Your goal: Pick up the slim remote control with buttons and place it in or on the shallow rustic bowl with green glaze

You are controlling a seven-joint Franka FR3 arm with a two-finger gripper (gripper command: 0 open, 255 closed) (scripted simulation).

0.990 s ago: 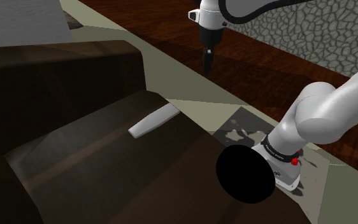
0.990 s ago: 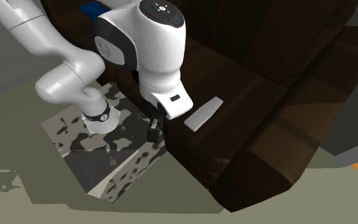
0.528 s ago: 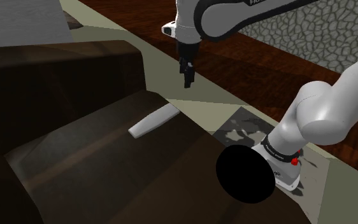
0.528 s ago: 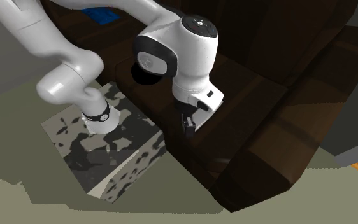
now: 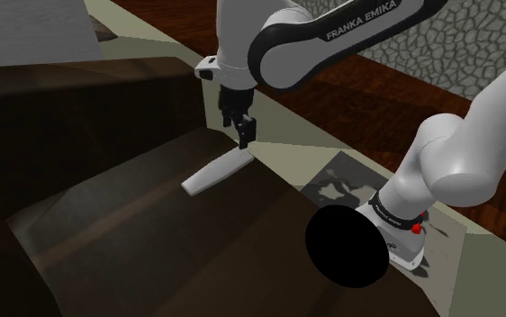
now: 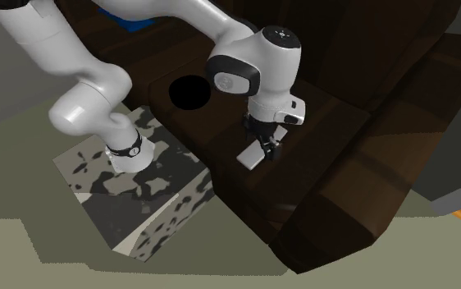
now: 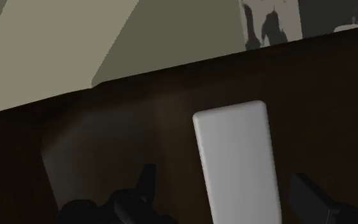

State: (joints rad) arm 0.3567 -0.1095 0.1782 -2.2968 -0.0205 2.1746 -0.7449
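The remote [image 5: 213,174] is a plain pale grey slab with no buttons drawn, lying flat on the dark brown sofa seat [image 5: 134,207]. My gripper [image 5: 242,131] hangs just over the remote's end nearest the stand and points down at it. In the second exterior view the gripper [image 6: 268,146] covers the upper part of the remote [image 6: 250,158]. In the wrist view the gripper [image 7: 229,191] is open, and its fingers [image 7: 147,179] stand apart on either side of the remote [image 7: 238,165] without touching it.
A flat black disc [image 5: 347,245] shows at the sofa's edge by the arm's base, and again behind the arm [image 6: 189,92]. The speckled stand [image 6: 139,197] sits beside the sofa on an olive carpet [image 6: 40,254]. Wood floor and a stone wall [image 5: 476,45] lie beyond.
The arm has swung from over the floor to the sofa and come down over the remote's end. The fingers stayed open and the remote has not moved.
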